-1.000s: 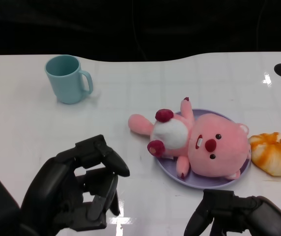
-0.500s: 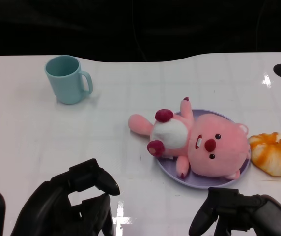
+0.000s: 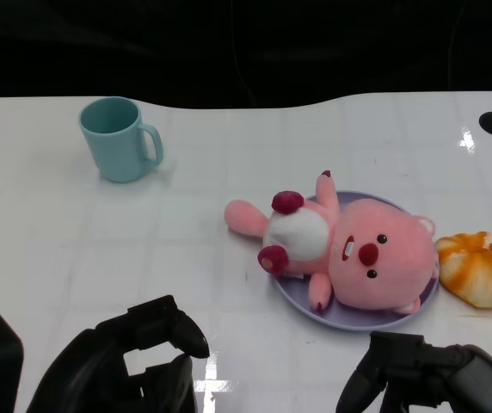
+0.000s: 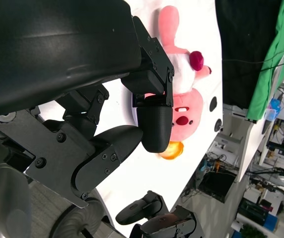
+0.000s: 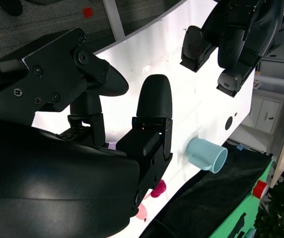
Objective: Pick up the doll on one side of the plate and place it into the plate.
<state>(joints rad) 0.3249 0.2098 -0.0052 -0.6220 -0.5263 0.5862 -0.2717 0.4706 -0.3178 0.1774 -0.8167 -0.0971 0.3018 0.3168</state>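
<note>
Left hand (image 3: pixel 130 366): lower in the head view than a second ago, drawn back toward the near edge of the bench (image 3: pixel 48 224), fingers curled and nearly closed, nothing between them. Well clear of the doll now. No contact with anything on the bench surface, as far as visible.

Teal mug (image 3: pixel 119 138): unmoved at the far left, handle toward the right.

Doll (image 3: pixel 341 245): unchanged over the last second, lying on its back on the purple plate (image 3: pixel 358 320). Big pink head over the plate's right half, face up; white belly and dark-red feet toward the left. One pink limb sticking out past the plate's left rim onto the bench. Long axis roughly left to right, tilted a little, head end nearer and to the right, feet end farther and to the left. Head and most of the body resting on the plate.

Orange-and-white striped object (image 3: pixel 480 267): just beside the plate's right rim, unmoved.

Right hand (image 3: pixel 427 387): low at the near edge, also slightly lower than before, fingers nearly closed and empty, close to the plate's near rim but apart from it.

Meaning for the task: placement looks done, doll released and settled, both hands backing off. Only doubt the overhanging limb; probably acceptable.
</note>
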